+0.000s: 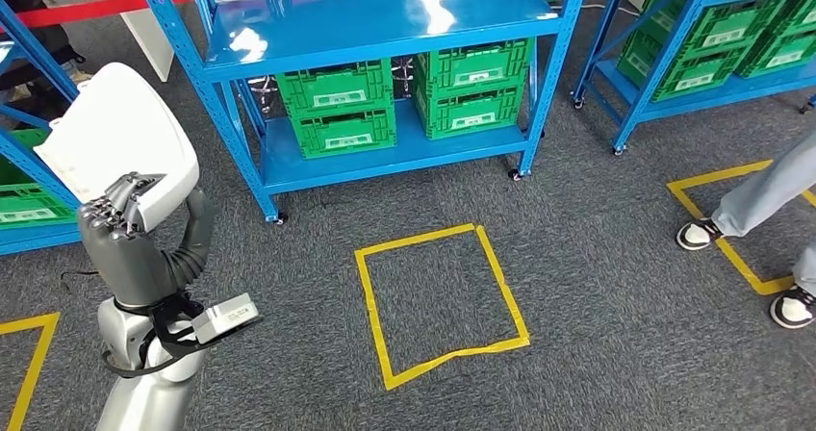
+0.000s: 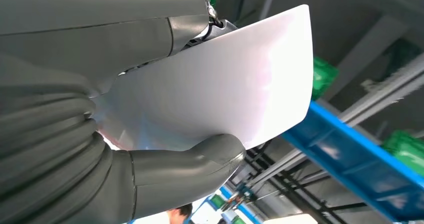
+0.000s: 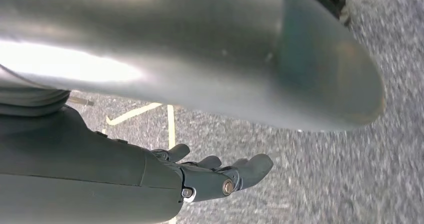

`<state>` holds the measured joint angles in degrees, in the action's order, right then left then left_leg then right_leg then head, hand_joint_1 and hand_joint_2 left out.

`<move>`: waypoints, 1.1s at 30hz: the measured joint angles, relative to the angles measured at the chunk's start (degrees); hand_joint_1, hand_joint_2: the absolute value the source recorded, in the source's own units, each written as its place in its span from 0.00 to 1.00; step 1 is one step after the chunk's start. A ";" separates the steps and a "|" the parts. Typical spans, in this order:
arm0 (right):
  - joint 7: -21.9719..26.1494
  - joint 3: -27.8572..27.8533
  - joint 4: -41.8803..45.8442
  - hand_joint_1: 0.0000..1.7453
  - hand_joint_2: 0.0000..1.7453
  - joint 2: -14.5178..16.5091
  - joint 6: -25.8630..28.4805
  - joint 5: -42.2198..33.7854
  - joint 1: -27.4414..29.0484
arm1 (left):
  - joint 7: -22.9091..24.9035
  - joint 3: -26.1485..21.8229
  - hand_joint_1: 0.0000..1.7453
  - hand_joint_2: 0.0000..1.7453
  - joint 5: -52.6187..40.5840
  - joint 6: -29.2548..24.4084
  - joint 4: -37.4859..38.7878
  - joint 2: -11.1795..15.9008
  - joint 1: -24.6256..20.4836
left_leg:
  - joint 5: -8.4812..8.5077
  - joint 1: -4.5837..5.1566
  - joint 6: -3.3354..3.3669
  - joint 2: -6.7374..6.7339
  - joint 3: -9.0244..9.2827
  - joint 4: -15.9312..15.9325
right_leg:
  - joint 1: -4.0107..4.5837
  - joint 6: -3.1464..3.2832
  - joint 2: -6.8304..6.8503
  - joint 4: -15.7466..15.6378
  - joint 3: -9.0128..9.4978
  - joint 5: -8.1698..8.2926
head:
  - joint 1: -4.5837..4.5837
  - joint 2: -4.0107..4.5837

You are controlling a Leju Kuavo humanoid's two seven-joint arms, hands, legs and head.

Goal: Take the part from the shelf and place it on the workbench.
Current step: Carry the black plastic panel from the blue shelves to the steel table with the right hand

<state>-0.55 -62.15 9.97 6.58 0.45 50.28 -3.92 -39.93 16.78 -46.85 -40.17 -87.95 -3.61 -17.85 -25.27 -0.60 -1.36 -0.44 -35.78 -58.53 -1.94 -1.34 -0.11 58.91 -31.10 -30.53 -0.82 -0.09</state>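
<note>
Head view, item one: white part (image 1: 115,128), flat panel with rounded corners, raised at the robot's left side, clear of the shelving.
Holder: left hand (image 1: 120,210), fingers curled over the panel's lower edge, wrist bent upward.
Left wrist view, same item: white part (image 2: 225,79) clamped between thick grey thumb (image 2: 200,161) on one face and upper fingers on the other; grip seated near one end, long free span projecting beyond.
Right wrist view: right hand (image 3: 210,176), hanging over grey carpet, fingers loosely extended and apart, holding nothing.

Surroundings, head view:
- blue shelf (image 1: 385,22), glossy top deck, straight ahead
- green crates (image 1: 404,94) on its lower deck
- yellow tape square (image 1: 438,301) on the carpet in front of the shelf
- second blue rack (image 1: 674,56), far right, more crates
- person's legs and shoes (image 1: 760,229) at right, standing on another tape outline
- workbench: not identified.

Stage, by judgement: part already off the shelf; carrying phase, placing not yet done.

Handling notes for the carry, by judgement:
- Keep thumb pressure steady; smooth panel, end-held, liable to pivot or slip.
- Hold panel upright and close to the body while turning; free edge near the blue uprights at left.
- Turn slowly, away from the person at right.
- At the bench, lower flat, rest the free edge first, then release.
</note>
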 joint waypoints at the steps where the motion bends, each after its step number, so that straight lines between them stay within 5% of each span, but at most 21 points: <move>1: 0.06 0.05 0.00 0.00 0.00 -0.01 -0.04 0.04 0.04 | -0.02 -0.14 1.00 1.00 0.03 0.00 -0.21 -0.02 0.07 | 0.08 -0.04 0.36 0.01 0.09 0.23 | 0.04 0.23 0.03 -0.05 -0.01 0.14 | -0.05 0.00; 5: 0.54 0.30 0.00 0.00 0.00 0.00 -0.29 0.19 0.07 | -0.04 -0.78 1.00 1.00 0.30 0.00 -0.68 -0.06 0.11 | 1.14 0.00 2.37 0.04 0.09 0.80 | 0.31 1.10 0.03 -0.02 -0.32 0.67 | -0.12 0.00; 13: 1.68 0.62 0.00 0.00 0.00 0.24 -0.27 0.98 0.16 | -0.05 -0.92 1.00 1.00 0.36 0.00 -0.82 -0.05 0.23 | 1.66 0.37 2.29 0.25 -0.32 0.91 | 0.13 0.68 0.21 -0.44 -0.44 1.16 | -0.35 0.00; 16: 1.86 0.79 0.00 0.00 0.00 0.17 -0.27 1.18 0.10 | -0.03 -1.02 1.00 1.00 0.52 0.00 -1.28 -0.14 0.29 | 3.17 -0.55 1.58 0.66 1.18 3.97 | 0.42 0.09 0.18 0.90 -0.71 -0.47 | -0.21 0.00; 19: 1.93 0.85 0.00 0.00 0.00 0.13 -0.44 1.29 0.14 | 0.01 -1.06 1.00 1.00 0.58 0.00 -1.21 -0.20 0.54 | 3.74 -0.96 1.24 1.47 0.89 4.34 | 0.24 -0.68 0.11 9.87 -4.88 -5.48 | 0.06 0.00; 20: 1.99 0.87 0.00 0.00 0.00 0.10 -0.62 1.42 0.18 | -0.01 -1.07 1.00 1.00 0.53 0.00 -1.14 -0.22 0.69 | 3.71 -1.05 1.16 1.89 0.42 3.91 | 0.09 -1.00 0.11 11.88 -5.87 -6.05 | 0.10 0.00; 21: 2.10 0.91 0.00 0.00 0.00 0.06 -0.81 1.57 0.22 | -0.02 -1.07 1.00 1.00 0.47 0.00 -1.07 -0.25 0.78 | 3.65 -1.21 0.98 2.39 -0.14 3.32 | -0.09 -1.33 0.10 11.91 -5.89 -5.52 | 0.11 0.00; 24: 2.52 1.22 -0.01 0.00 0.00 -0.06 -1.25 2.09 0.27 | -0.02 -1.08 1.00 1.00 0.42 0.00 -1.07 -0.26 0.90 | 3.22 -1.89 -0.30 4.17 -2.30 0.60 | -0.69 -2.19 -1.54 4.03 -1.94 -1.66 | 0.22 0.00; 27: 2.85 1.62 -0.03 0.00 0.00 -0.08 -1.33 2.19 0.37 | -0.03 -1.10 1.00 1.00 0.54 0.01 -1.39 -0.25 1.21 | 2.88 -1.84 -1.89 5.76 -3.49 -0.82 | -0.52 -0.63 -3.78 2.60 -1.27 -1.41 | 0.33 0.00; 29: 2.91 1.72 -0.02 0.00 0.00 -0.15 -1.08 1.89 0.44 | -0.09 -1.10 1.00 1.00 0.56 0.00 -1.77 -0.18 1.66 | 3.28 -2.05 -2.53 6.38 -3.79 -0.51 | -0.47 0.77 -2.50 2.58 -1.30 -1.01 | 0.21 0.00; 31: 2.91 1.72 -0.02 0.00 0.00 -0.13 -0.93 1.55 0.52 | -0.11 -1.10 1.00 1.00 0.31 0.00 -2.07 -0.15 2.29 | 1.86 -1.97 -2.64 4.66 -4.88 -2.43 | -0.43 1.71 -1.18 2.38 -1.53 -0.40 | -0.05 0.00; 33: 2.79 1.72 -0.02 0.00 0.00 -0.07 -0.81 1.30 0.84 | -0.16 -1.08 1.00 1.00 -0.08 0.00 -2.38 -0.36 2.80 | -2.62 -1.65 -2.38 1.90 -7.45 -9.14 | -0.09 2.22 0.27 2.28 -1.96 -0.03 | -0.34 0.00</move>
<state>2.25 -60.43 9.94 6.51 -0.37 51.58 -3.08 -40.09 15.70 -46.92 -40.17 -90.33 -3.97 -15.05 -27.90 -2.25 -3.74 1.46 -43.23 -67.68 -2.03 0.88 0.16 61.18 -33.06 -30.56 -1.16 -0.09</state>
